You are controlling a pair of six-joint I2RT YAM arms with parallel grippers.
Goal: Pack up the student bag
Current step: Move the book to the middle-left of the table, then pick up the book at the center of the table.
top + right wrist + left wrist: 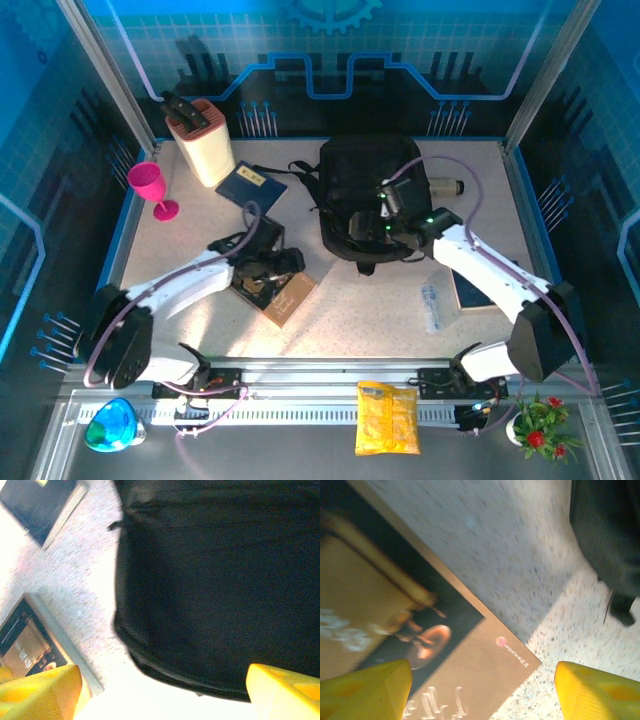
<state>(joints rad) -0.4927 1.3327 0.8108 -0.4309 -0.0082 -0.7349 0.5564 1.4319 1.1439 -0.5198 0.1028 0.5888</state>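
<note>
The black student bag [362, 190] lies at the back middle of the table, its dark fabric [220, 580] spanning the right wrist view. My right gripper [372, 225] hovers over the bag's near part, open, yellow fingertips [280, 690] wide apart with nothing between them. My left gripper [268, 272] is low over a brown and black book [285, 297], open, with one yellow finger [597, 692] over the book's cover [485, 675] and the other past its edge. The bag's edge [607, 535] shows at the upper right of the left wrist view.
A dark blue notebook [250, 184] lies left of the bag, beside a knife block [203, 143] and a pink goblet [152, 187]. A clear bottle [433, 305] and a dark book [470, 290] lie to the right. A yellow packet [388, 418] sits on the front rail.
</note>
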